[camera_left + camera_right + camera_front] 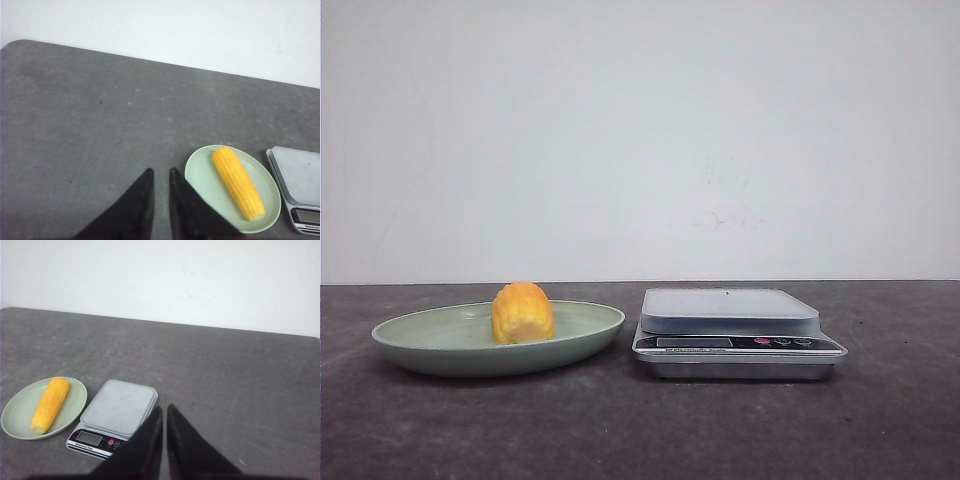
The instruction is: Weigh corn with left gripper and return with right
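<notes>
Corn (238, 182) — on green plate

No text can be read with any certainty. The scale (738, 334) has a strip of small print below its display (89, 437) on the front panel, too small and blurred to make out, and the display itself shows no digits. The buttons beside it carry no legible marks.
</notes>
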